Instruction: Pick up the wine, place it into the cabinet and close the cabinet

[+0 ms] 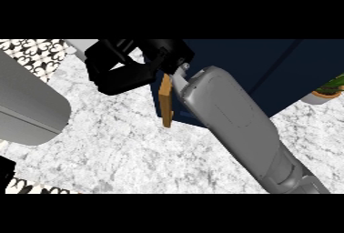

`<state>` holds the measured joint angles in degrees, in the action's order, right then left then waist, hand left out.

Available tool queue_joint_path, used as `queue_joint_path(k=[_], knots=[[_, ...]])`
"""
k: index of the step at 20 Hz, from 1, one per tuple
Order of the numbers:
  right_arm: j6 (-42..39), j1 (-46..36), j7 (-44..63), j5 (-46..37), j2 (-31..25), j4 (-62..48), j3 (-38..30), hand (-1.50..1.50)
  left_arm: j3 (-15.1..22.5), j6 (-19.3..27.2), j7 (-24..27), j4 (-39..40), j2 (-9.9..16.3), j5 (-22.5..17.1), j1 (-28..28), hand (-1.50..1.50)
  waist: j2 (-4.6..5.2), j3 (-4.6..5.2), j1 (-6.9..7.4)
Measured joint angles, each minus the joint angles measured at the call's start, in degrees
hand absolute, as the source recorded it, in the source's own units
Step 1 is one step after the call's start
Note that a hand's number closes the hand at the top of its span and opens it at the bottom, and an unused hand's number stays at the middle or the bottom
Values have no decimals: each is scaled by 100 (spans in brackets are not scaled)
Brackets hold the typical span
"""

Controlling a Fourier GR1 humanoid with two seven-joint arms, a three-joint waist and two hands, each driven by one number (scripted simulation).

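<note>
My right forearm [235, 123] runs from the lower right up to the top middle. Its black hand [121, 73] sits at the left edge of the dark blue cabinet [269, 68]. The fingers are loosely bent, with only bare counter showing between them and the thumb. A tan wooden strip [166, 102] stands on edge at the cabinet's front, just below the wrist. No wine bottle shows anywhere. A large grey rounded object fills the left side, close to the camera. A black sliver at the lower left edge [5, 173] may be my left hand.
The grey-white marble counter [128, 150] spreads across the middle and the bottom. A potted plant in a pale pot [328, 93] stands at the right edge, beside the cabinet. Patterned black-and-white tile [30, 48] shows at the top left.
</note>
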<state>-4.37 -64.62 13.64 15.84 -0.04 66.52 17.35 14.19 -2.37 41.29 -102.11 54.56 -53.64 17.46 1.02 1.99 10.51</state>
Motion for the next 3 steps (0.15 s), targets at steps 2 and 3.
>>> queue_joint_path(k=[2, 3], knots=[[-118, 5, -156, 15, -13, -52, 6, 150, -11, 3, 11, 12, -3, 5, 22, 150, -10, 6, -13], [-176, -5, -224, 27, -9, -79, 9, 150, -13, 7, 13, 26, -7, 10, 20, 150, -8, 10, -34]])
